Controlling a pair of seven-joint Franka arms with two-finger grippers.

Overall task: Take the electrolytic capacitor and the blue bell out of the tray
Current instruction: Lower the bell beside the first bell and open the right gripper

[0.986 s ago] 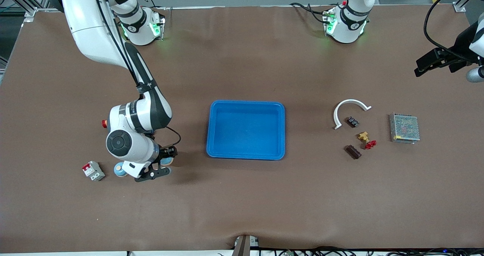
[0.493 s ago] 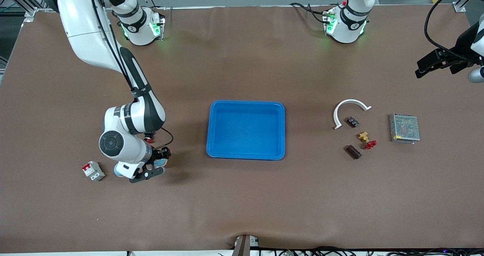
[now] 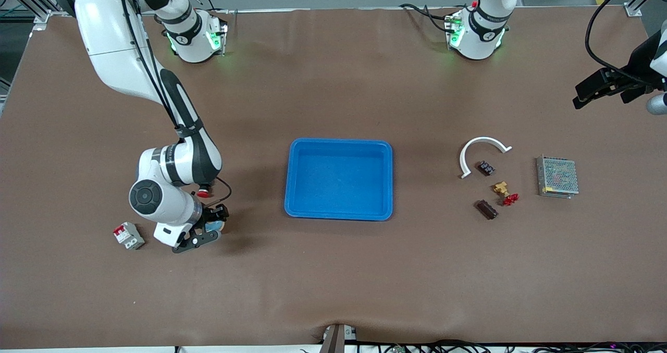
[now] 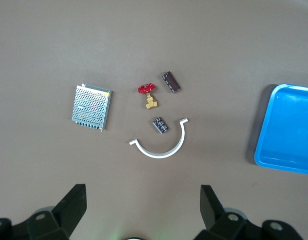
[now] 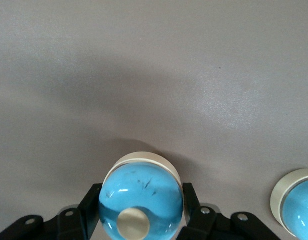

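A blue dome bell (image 5: 141, 192) with a cream base and button sits between the fingers of my right gripper (image 5: 141, 195), which is shut on it. In the front view that gripper (image 3: 211, 227) is low over the table between the breaker and the blue tray (image 3: 338, 143). A second bell (image 5: 299, 200) shows at the edge of the right wrist view. Two dark capacitors (image 3: 486, 168) (image 3: 486, 209) lie by the white arc; the left wrist view shows them too (image 4: 161, 125) (image 4: 171, 81). My left gripper (image 3: 581, 96) (image 4: 141, 192) waits high over the left arm's end of the table, open and empty.
A red and white breaker (image 3: 128, 235) lies beside the right arm's wrist. Toward the left arm's end lie a white arc (image 3: 482, 152), a brass valve with a red handle (image 3: 504, 192) and a metal mesh box (image 3: 557, 177). The tray holds nothing.
My right gripper, shut on the bell, has shifted toward the right arm's end of the table, and the arm now covers the second bell in the front view. The left arm barely moved.
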